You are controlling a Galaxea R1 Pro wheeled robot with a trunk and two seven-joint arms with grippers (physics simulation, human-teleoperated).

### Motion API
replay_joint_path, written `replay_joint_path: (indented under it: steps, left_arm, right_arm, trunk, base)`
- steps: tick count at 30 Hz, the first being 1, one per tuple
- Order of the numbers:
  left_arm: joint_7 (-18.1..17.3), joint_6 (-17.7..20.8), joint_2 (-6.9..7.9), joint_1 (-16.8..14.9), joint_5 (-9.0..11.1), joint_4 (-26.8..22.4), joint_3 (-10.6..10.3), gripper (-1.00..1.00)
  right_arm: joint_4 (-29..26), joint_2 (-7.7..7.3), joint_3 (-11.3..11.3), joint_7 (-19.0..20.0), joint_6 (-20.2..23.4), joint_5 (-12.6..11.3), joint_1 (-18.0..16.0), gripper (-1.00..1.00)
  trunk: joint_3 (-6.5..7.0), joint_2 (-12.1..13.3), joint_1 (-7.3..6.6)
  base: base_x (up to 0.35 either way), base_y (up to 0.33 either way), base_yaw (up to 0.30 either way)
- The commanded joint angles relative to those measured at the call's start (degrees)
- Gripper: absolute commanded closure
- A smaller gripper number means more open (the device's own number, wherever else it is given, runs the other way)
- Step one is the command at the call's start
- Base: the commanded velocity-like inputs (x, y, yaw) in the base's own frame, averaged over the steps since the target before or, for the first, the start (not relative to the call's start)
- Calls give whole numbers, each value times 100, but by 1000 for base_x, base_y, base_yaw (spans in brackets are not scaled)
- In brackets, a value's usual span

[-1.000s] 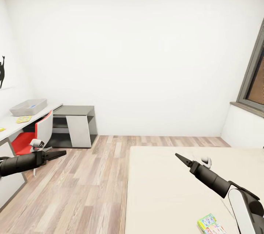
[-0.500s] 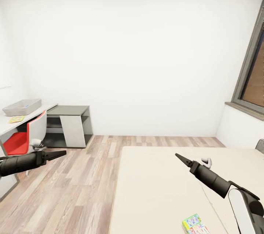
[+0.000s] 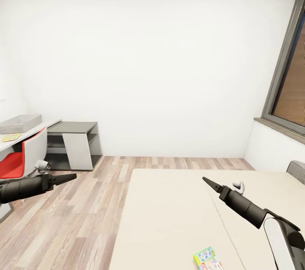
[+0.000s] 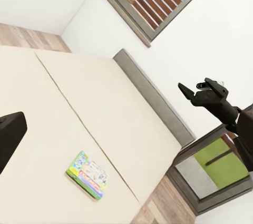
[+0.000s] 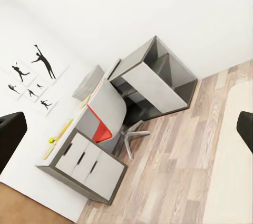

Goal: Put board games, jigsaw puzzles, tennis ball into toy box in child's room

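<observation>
Swinging right over the past second, my head camera now takes in more of the bed (image 3: 169,219) and the window (image 3: 292,88), while the worktop (image 3: 12,143) and red chair (image 3: 21,160) slide toward the view's left edge; both arms sit where they did in the view.

My left end effector (image 3: 70,176) hangs over the wooden floor (image 3: 76,219), its fingers spread wide open. My right end effector (image 3: 208,182) hovers above the bed, fingers likewise wide apart.

One board game (image 3: 207,258), a colourful flat box, lies on the bed near its closer edge, below the right end effector and well apart from it; in the left wrist view the same box (image 4: 88,175) rests flat beside a seam in the cover.

Across the room, the grey toy box (image 3: 20,123) stands on the worktop with a jigsaw puzzle (image 3: 10,137) just beside it, both well apart from the left end effector. A tennis ball (image 5: 51,140) shows on the worktop in the right wrist view.
</observation>
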Motion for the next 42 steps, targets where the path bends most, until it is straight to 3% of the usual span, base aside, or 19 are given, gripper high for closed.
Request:
replay_joint_path:
  steps: [1,17,38,42]
  left_arm:
    - [-25,61,1,-2,-8,-1,0,-100]
    - [-25,61,1,-2,-8,-1,0,-100]
    - [-23,61,-1,-2,-3,-1,0,-100]
    - [-34,61,-58,-2,0,-48,0,-100]
  right_arm:
    - [2,1,-7,11,34,-15,1,-100]
    - [2,-4,-16,8,50,-22,15,-100]
    - [29,-17,-22,-76,87,-16,-28,-100]
    - [84,-25,-20,-272,100,11,-98,-100]
  trunk:
    - [-3,-4,2]
    - [-11,-4,2]
    - [-186,-4,2]
    - [-222,-4,2]
  base:
    - [0,-141,0]
    - [0,-28,0]
    - [0,0,0]
    - [0,0,0]
